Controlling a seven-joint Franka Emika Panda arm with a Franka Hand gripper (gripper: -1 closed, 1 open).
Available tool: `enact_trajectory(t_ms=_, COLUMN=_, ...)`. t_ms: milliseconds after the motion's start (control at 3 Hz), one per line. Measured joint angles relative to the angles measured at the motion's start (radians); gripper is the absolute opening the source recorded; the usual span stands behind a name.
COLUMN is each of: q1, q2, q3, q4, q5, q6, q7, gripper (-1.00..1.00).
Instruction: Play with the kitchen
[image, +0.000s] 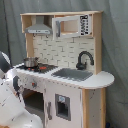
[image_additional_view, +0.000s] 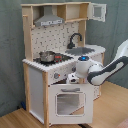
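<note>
Hand: the arm's hand (image_additional_view: 73, 78) is reaching down behind the open oven door in the second exterior view, just under the edge of the hob; I cannot tell whether it is apart or together, as the dark tip is hidden behind the door.
Arm: white and black arm (image_additional_view: 102, 70) reaches in from the second exterior view's right, elbow bent, forearm running level toward the knob strip; in the first exterior view only its bulky white body (image: 12, 107) fills the lower left corner.
Kitchen: tall white and light-wood toy unit, standing upright on a wooden floor (image_additional_view: 112, 107) in front of a grey curtain (image: 115, 45).
Kitchen relative to hand: the unit rises directly behind and above the hand; the hob sits just over it, the oven just below it.
Knobs: small round knobs (image_additional_view: 56, 76) sit on the panel just to the second exterior view's left of the hand.
Oven door: white door with a window (image_additional_view: 69, 101), swung well open at its right side.
Pot: small metal pot (image_additional_view: 46, 56) on the hob, well above the hand.
Faucet: black curved faucet (image: 84, 59) behind the grey sink (image: 75, 74), on the far side of the worktop from the hand.
Hood: grey range hood (image: 39, 29) over the hob.
Upper cabinet: door with a window (image: 72, 26) beside the hood.
</note>
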Motion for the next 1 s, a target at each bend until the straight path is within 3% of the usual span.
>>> enact_trajectory(t_ms=1000, q1=0.100, q2=0.005, q3=-0.009, q4=-0.015, q5=0.008, q6=0.021, q7=0.306, gripper=-1.00)
